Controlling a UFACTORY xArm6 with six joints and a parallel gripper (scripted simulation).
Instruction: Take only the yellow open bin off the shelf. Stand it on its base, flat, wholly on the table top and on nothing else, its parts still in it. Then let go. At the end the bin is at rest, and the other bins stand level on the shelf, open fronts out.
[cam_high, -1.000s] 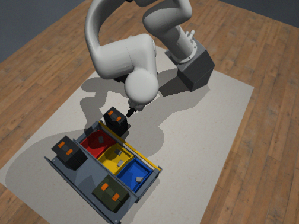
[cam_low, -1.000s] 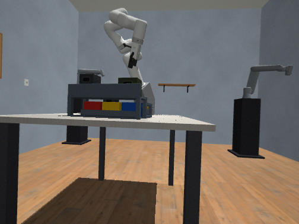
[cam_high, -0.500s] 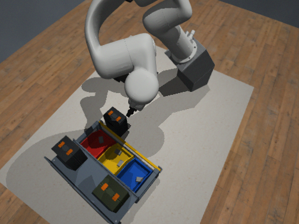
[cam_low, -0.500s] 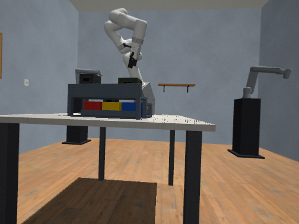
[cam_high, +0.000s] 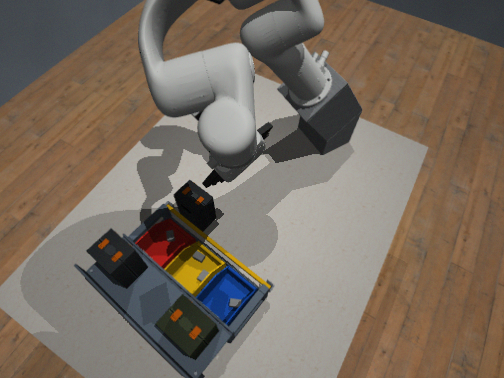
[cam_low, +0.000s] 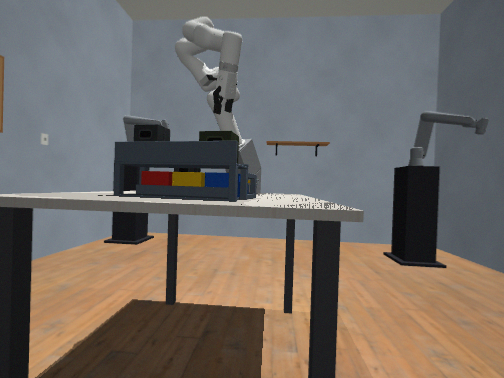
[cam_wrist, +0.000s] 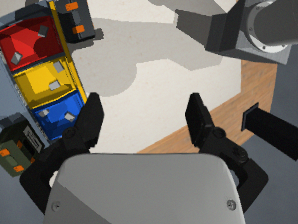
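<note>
The yellow open bin (cam_high: 186, 270) (cam_low: 188, 179) (cam_wrist: 36, 86) sits in the middle of the shelf's lower level, with grey parts in it. The red bin (cam_high: 156, 246) (cam_low: 157, 178) (cam_wrist: 30, 50) and the blue bin (cam_high: 218, 296) (cam_low: 216, 179) (cam_wrist: 52, 119) sit level on either side of it, also holding grey parts. The grey-blue shelf (cam_high: 131, 307) (cam_low: 175, 153) stands on the table top. My gripper (cam_high: 238, 155) (cam_low: 223, 109) (cam_wrist: 144, 103) is wide open and empty, high above the table, off the shelf's open front and towards the robot base.
A yellow rail (cam_high: 248, 269) (cam_wrist: 76, 82) runs along the shelf front. A tall black case (cam_high: 195, 206) (cam_wrist: 75, 22) stands before the red bin's end. A black case (cam_high: 117, 260) (cam_low: 151, 133) and a dark green case (cam_high: 187, 330) (cam_low: 218, 135) stand on the shelf's top.
</note>
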